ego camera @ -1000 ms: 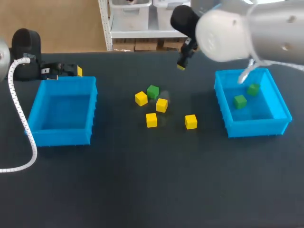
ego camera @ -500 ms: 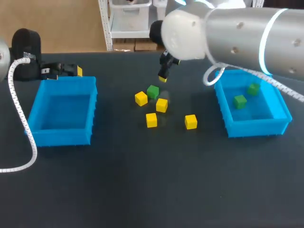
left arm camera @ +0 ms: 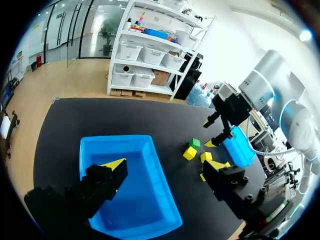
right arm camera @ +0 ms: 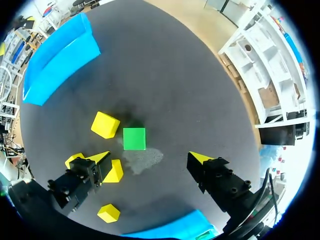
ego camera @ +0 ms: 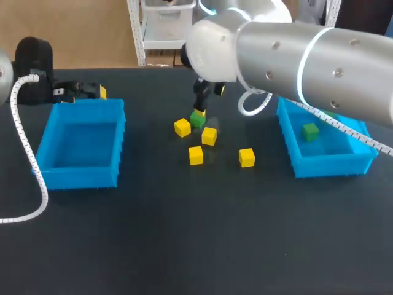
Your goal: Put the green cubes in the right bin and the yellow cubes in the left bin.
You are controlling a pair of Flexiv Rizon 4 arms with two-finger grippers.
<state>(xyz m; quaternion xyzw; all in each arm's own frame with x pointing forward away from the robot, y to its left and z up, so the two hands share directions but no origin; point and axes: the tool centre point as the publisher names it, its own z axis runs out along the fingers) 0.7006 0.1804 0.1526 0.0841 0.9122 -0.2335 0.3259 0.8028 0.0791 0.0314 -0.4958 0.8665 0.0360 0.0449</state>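
black matte surface [ego camera: 184, 239] with the big silver-grey right arm [ego camera: 295, 61] reaching in past the middle.
the left blue plastic bin [ego camera: 80, 178] and the right blue plastic bin [ego camera: 331, 165] stand well apart at either side; one small green cube in the bin [ego camera: 310, 131] shows in the right one, beside the arm. the left end effector [left arm camera: 166, 165] hangs at the far edge of the left bin, fingers spread. the right end effector [right arm camera: 150, 157] is open wide, gripping nothing, with the loose green cube [right arm camera: 134, 138] on the surface just ahead of it, touching neither finger. four small yellow cubes [ego camera: 195, 155] lie near it, between the bins.
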